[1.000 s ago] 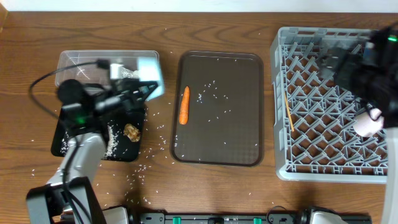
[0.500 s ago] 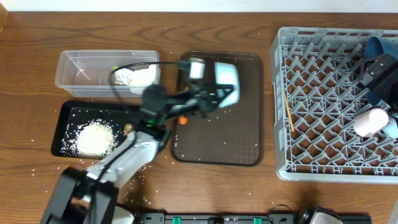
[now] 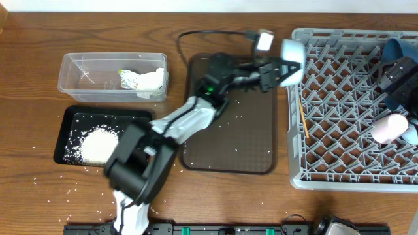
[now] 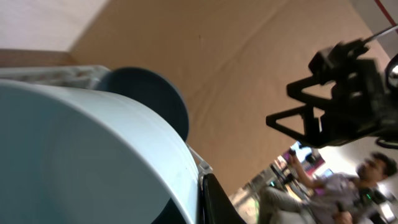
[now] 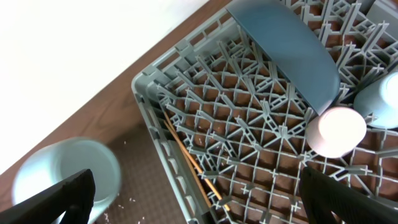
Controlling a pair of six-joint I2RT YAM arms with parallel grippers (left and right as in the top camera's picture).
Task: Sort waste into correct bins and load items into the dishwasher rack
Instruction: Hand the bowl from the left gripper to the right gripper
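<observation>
White bowl: held off the table, above the left wall of the grey rack, near its far corner.
Left gripper: clamped on the bowl's rim; arm stretched over the brown tray.
Why so: a rim hold probably lets the bowl be stood on edge among the ribs.
Bowl axis: roughly level, mouth turned back towards the left gripper.
Right gripper: fingers spread wide, nothing between them, above the rack floor beside the blue dish, likely leaving room.
Racked: chopsticks, pink cup.
</observation>
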